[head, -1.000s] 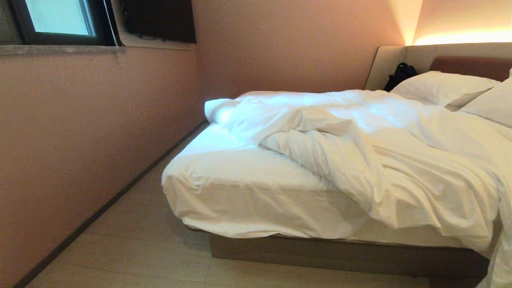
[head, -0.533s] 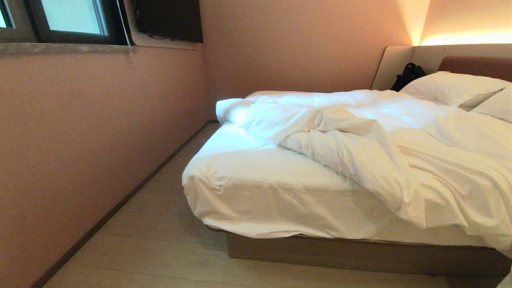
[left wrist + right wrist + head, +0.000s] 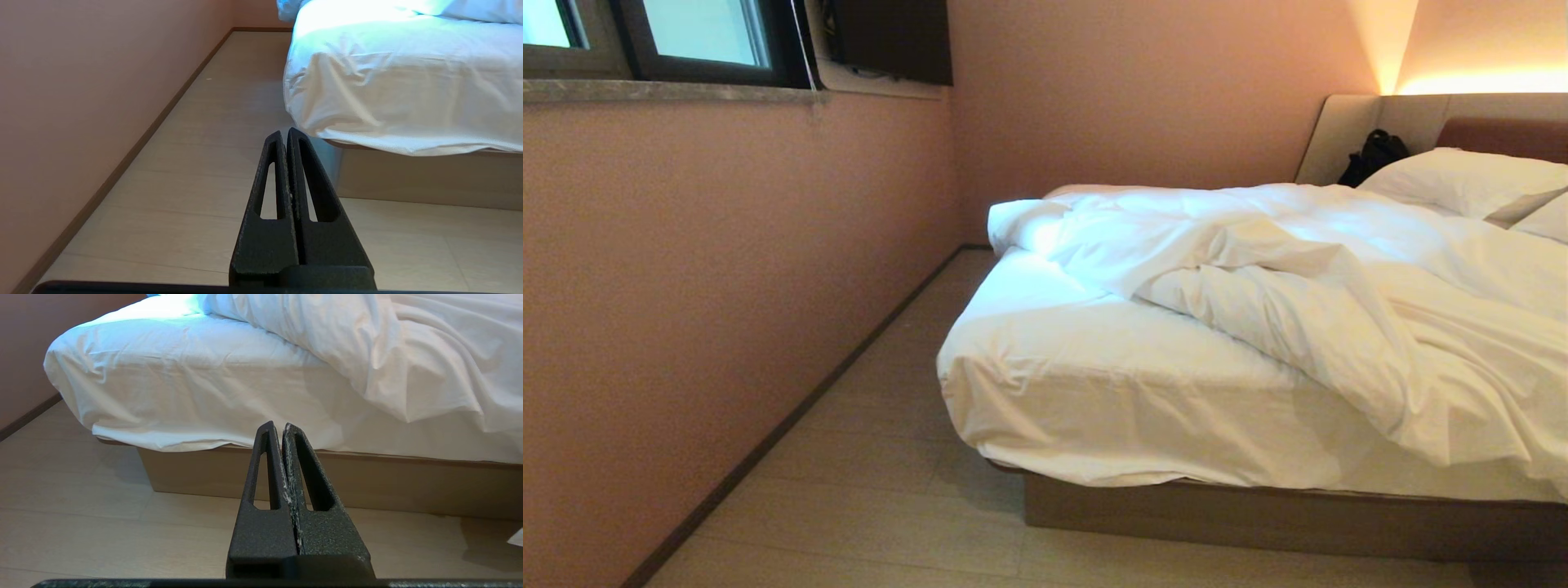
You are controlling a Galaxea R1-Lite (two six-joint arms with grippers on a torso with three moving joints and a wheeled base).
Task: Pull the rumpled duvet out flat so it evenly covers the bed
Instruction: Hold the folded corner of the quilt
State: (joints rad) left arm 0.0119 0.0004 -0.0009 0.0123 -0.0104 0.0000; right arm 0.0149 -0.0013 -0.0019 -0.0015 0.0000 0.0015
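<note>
My view swung left; bed (image 3: 1111, 392) itself not moved. Duvet (image 3: 1307, 286) bunched, foot corner bare. Left end effector (image 3: 284, 134), right end effector (image 3: 278, 428) pressed together, empty. Nothing pulled yet.

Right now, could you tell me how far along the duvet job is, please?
Nothing looks done yet: the duvet lies bunched toward the pillows, leaving the foot corner of the bed bare sheet. Nothing is in hand; the left end effector and right end effector are both shut and empty, short of the bed. Gripping and pulling the duvet flat all remains.
</note>
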